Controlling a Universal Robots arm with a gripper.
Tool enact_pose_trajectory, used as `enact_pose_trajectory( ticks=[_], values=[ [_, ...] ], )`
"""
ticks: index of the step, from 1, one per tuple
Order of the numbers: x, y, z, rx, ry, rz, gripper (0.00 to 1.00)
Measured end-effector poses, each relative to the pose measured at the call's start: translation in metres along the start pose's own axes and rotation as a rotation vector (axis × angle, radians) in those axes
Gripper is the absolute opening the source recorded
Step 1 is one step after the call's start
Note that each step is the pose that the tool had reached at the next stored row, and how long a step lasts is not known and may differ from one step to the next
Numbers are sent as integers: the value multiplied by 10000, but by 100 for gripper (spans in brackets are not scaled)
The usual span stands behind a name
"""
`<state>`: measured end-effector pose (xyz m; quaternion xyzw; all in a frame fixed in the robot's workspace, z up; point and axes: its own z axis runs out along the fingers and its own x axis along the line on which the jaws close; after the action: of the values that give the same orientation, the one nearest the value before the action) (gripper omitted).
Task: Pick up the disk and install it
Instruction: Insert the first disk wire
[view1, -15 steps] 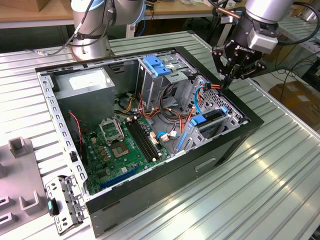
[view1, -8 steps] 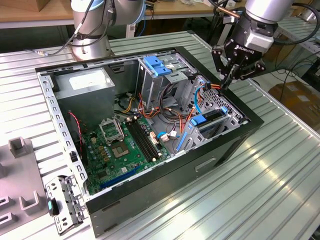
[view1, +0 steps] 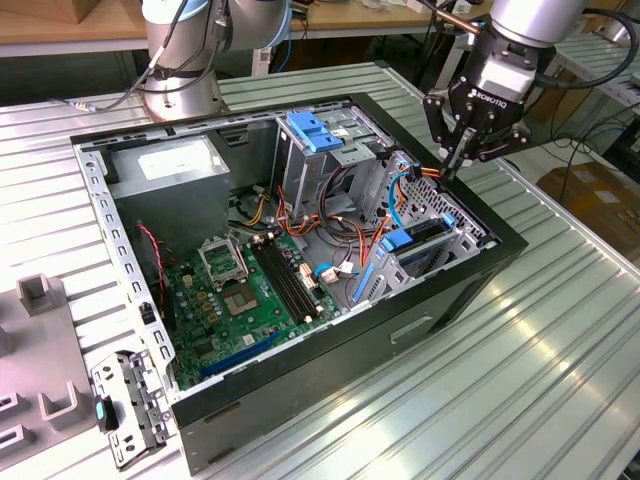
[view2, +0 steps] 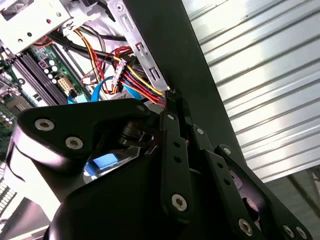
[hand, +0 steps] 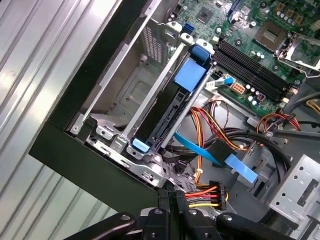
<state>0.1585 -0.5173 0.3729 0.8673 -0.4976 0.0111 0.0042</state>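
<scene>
The disk (view1: 424, 234) stands on edge inside the metal drive cage at the corner of the open computer case on the exterior view's right, with its blue rails and blue tab showing. In the first wrist view the disk (hand: 167, 112) sits between the cage's rails. My gripper (view1: 448, 172) hangs just above the case's rim, beside the cage and apart from the disk. In both wrist views its fingertips (view2: 172, 100) (hand: 172, 194) are closed on a bundle of red, yellow and orange wires (hand: 207, 192).
The black case (view1: 330, 400) lies open on a ribbed metal table. It holds a green motherboard (view1: 250, 290), a grey power-supply box (view1: 170, 165) and a light-blue bracket (view1: 315, 130) on the upper bay. Grey fixtures (view1: 40, 350) lie at the exterior view's left, with the arm's base (view1: 180, 60) behind.
</scene>
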Motion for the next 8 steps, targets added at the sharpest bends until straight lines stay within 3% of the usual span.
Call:
enact_pose_trajectory(
  ticks=[5,8],
  values=[
    [-39,67,-1,1,4,184,16],
    [-41,71,-1,1,4,221,16]
  ],
)
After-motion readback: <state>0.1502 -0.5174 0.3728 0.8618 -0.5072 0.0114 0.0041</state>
